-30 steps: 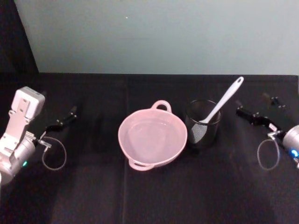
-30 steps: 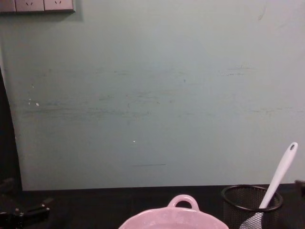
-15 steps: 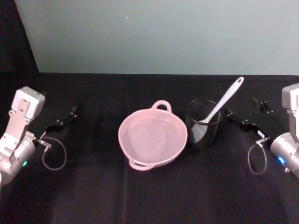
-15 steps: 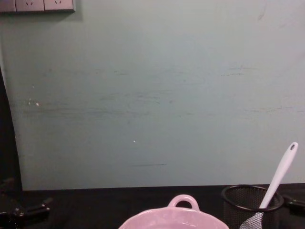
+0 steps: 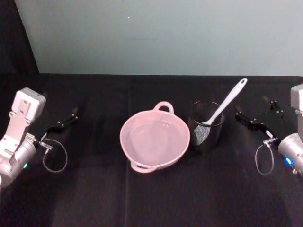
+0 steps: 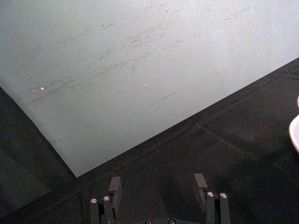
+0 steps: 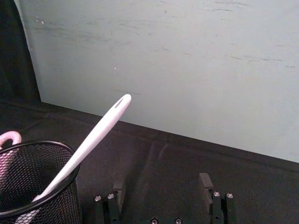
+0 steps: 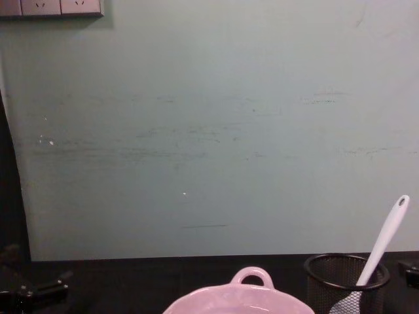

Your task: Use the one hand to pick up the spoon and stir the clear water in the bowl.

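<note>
The pale pink bowl sits mid-table with clear water showing as a faint sheen inside. Just right of it, the white spoon stands blade-down in a black mesh cup, its handle leaning up and to the right. My right gripper hovers open a short way right of the cup, level with the handle and apart from it. In the right wrist view the spoon leans out of the cup beside my open fingers. My left gripper rests open at the far left, holding nothing.
Black cloth covers the table, and a pale green wall closes off its back edge. Thin cable loops hang at both wrists. The bowl's loop handle and the cup's rim show low in the chest view.
My right arm shifted a little toward the mesh cup, then eased back slightly. The left arm, bowl and spoon have not moved.
</note>
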{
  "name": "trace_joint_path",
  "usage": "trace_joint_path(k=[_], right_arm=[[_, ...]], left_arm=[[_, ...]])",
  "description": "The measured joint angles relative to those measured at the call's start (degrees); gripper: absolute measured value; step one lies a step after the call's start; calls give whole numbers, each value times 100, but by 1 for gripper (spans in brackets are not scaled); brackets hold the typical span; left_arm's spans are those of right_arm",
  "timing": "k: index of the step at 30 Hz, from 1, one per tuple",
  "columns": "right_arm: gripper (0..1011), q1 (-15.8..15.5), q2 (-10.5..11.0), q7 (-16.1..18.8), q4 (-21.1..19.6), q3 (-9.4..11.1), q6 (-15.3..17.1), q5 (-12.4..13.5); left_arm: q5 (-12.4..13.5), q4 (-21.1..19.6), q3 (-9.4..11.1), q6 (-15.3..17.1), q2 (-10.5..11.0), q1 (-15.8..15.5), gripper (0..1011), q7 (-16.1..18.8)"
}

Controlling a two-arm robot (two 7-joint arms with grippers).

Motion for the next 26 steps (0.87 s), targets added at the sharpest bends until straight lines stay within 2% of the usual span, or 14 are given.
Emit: trace_joint_path(k=[26], right_arm=[[1002,8,10,0,8,-14,-17,0]], left_arm=[[0,0,0,0,0,0,1011,0]])
